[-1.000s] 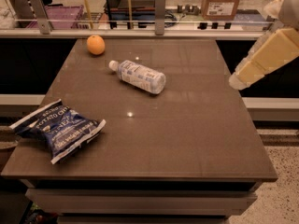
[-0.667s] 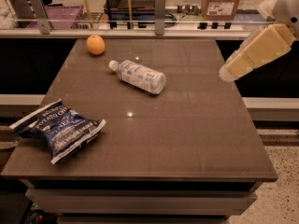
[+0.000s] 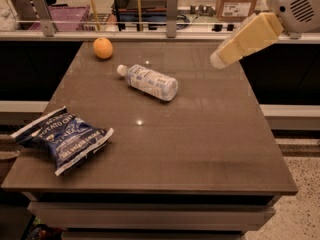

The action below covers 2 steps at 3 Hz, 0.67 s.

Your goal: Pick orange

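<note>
The orange [image 3: 103,48] is a small round fruit at the far left corner of the brown table [image 3: 200,149]. My arm comes in from the upper right as a cream-coloured link, and my gripper [image 3: 218,60] is at its lower left tip, above the table's far right part. It is well to the right of the orange and apart from it, with nothing visibly in it.
A clear water bottle [image 3: 149,82] lies on its side between the orange and the table's middle. A blue chip bag [image 3: 65,138] lies at the front left edge. A rail with posts [image 3: 171,9] runs behind the table's far edge.
My arm has swung up and to the left, bringing the gripper end further in over the table. The orange, bottle and chip bag have not moved.
</note>
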{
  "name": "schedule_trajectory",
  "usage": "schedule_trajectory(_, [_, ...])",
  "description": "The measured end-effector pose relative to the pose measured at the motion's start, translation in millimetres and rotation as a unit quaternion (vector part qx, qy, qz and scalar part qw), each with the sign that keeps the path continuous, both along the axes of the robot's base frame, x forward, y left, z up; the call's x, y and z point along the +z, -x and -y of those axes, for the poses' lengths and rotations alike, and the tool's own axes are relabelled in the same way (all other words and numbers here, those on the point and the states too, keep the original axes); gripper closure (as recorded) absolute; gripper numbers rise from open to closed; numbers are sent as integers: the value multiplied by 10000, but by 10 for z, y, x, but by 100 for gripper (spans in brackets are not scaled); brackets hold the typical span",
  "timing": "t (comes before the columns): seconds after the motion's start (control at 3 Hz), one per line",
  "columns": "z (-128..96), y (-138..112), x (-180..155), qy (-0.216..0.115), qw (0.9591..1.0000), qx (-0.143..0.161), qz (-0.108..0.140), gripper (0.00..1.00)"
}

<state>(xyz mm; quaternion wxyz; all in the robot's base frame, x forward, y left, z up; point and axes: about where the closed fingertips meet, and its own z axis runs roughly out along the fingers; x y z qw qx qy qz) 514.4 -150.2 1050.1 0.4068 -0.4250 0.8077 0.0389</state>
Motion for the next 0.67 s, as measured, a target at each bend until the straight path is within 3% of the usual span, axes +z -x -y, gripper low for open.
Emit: schedule_trajectory(0.67, [-381,-517,19,-120,9998,-149,5,0])
